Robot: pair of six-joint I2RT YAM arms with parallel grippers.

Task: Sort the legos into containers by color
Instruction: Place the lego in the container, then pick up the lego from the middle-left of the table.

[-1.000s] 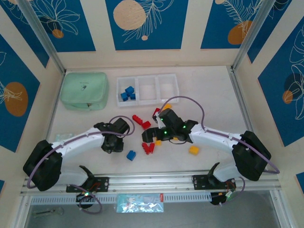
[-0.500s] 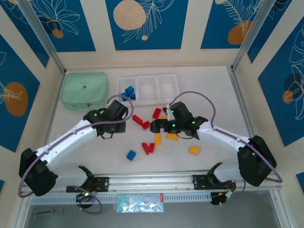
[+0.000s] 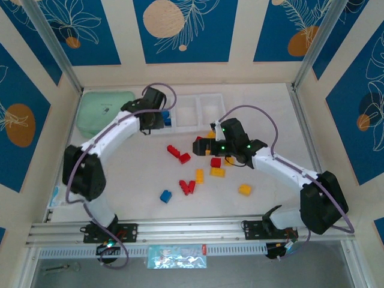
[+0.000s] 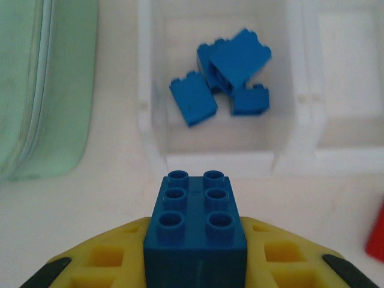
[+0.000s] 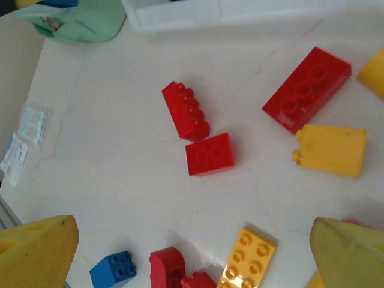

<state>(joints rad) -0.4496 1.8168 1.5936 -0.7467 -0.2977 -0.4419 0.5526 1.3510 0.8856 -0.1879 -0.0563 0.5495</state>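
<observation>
My left gripper hangs at the front edge of the left white bin, shut on a blue six-stud lego between its yellow fingers. That bin holds several blue legos; the middle and right bins of the row look empty. My right gripper is open above loose legos, nothing between its fingers. Below it lie two red legos, a long red one, yellow ones, a small blue one and a red cluster.
The mint-green pouch lies left of the bins, close to my left arm. A yellow lego sits apart at the right and another near the right bin. Frame posts and patterned walls ring the table.
My left arm has swung from the table's middle up to the left bin, carrying the blue lego. My right gripper has moved a little toward the bins, staying open.
</observation>
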